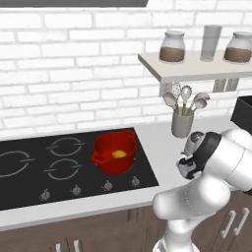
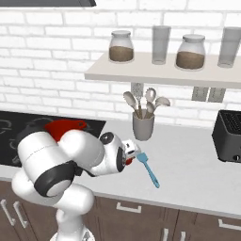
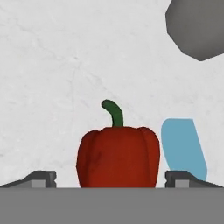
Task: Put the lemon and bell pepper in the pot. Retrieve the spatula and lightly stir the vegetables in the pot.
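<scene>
The red pot (image 1: 106, 146) stands on the right front burner of the black cooktop, and the yellow lemon (image 1: 118, 154) lies inside it. On the white counter to its right, the red bell pepper (image 3: 118, 155) lies on its side with its green stem pointing sideways. My gripper (image 3: 113, 180) is open, low over the counter, with one fingertip on each side of the pepper and a gap to both. The light-blue spatula (image 2: 150, 172) lies flat on the counter just beyond the pepper, its blade (image 3: 181, 146) beside the right finger. Part of the pot (image 2: 63, 127) shows behind my arm.
A grey utensil holder (image 2: 143, 126) with spoons and a whisk stands by the wall behind the spatula. A black toaster (image 2: 230, 136) sits at the far right. A shelf (image 2: 155, 73) with jars and glasses hangs above the counter. The cooktop (image 1: 29, 187) has knobs along its front.
</scene>
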Controlling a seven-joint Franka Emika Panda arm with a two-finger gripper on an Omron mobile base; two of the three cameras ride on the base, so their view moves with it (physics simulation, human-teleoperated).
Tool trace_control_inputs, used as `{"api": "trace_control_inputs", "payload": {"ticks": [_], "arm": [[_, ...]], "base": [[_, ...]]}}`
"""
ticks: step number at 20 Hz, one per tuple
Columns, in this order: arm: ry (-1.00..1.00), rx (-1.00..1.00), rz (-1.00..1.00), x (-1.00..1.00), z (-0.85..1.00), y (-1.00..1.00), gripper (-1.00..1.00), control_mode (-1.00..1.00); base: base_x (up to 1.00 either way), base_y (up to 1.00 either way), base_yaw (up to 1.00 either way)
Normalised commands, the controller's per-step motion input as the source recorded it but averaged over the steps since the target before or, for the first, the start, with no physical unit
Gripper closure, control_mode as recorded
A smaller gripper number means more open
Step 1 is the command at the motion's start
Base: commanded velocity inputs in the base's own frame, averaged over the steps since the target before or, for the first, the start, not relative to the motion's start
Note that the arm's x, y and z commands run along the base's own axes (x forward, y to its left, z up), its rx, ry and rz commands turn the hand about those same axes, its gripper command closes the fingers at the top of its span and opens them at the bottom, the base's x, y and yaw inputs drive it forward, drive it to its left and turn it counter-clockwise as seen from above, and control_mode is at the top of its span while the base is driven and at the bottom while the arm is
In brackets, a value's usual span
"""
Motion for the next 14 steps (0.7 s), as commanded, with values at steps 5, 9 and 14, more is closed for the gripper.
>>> {"api": "trace_control_inputs", "payload": {"ticks": [5,9,14], "arm": [[0.01,0.04,0.00,0.14,-0.01,0.00,1.00,-1.00],[0.00,0.06,0.00,0.00,0.21,0.00,1.00,-1.00],[0.00,0.01,0.00,-0.26,0.89,0.38,1.00,-1.00]], "base": [[0.00,0.00,0.00],[0.00,0.00,0.00],[0.00,0.00,0.00]]}}
